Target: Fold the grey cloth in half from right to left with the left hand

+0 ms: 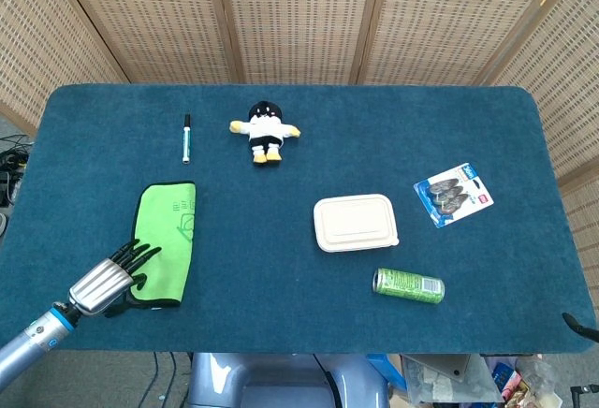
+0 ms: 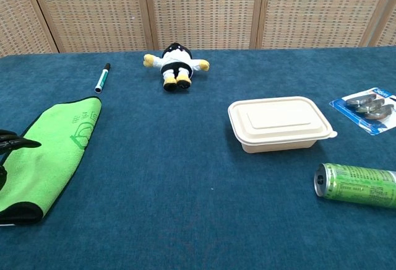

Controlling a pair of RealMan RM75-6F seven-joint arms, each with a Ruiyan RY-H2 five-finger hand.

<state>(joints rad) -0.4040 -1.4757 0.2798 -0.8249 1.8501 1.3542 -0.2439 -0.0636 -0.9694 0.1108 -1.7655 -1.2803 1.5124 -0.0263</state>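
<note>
The cloth (image 1: 168,240) looks bright green with a black border. It lies as a long narrow strip on the left of the table, and the chest view shows the cloth (image 2: 52,143) too. My left hand (image 1: 105,280) hovers over or rests on the strip's near left corner with its fingers spread and nothing held. Only its dark fingertips (image 2: 13,143) reach into the chest view at the left edge. A small dark tip (image 1: 578,325) at the table's near right corner may be my right hand, but too little shows to tell its state.
Behind the cloth lies a marker pen (image 1: 186,138), with a plush toy (image 1: 265,131) to its right. A beige lidded food box (image 1: 355,222) sits mid-table. A green can (image 1: 408,285) lies on its side near the front, and a blister pack (image 1: 454,194) is at the right.
</note>
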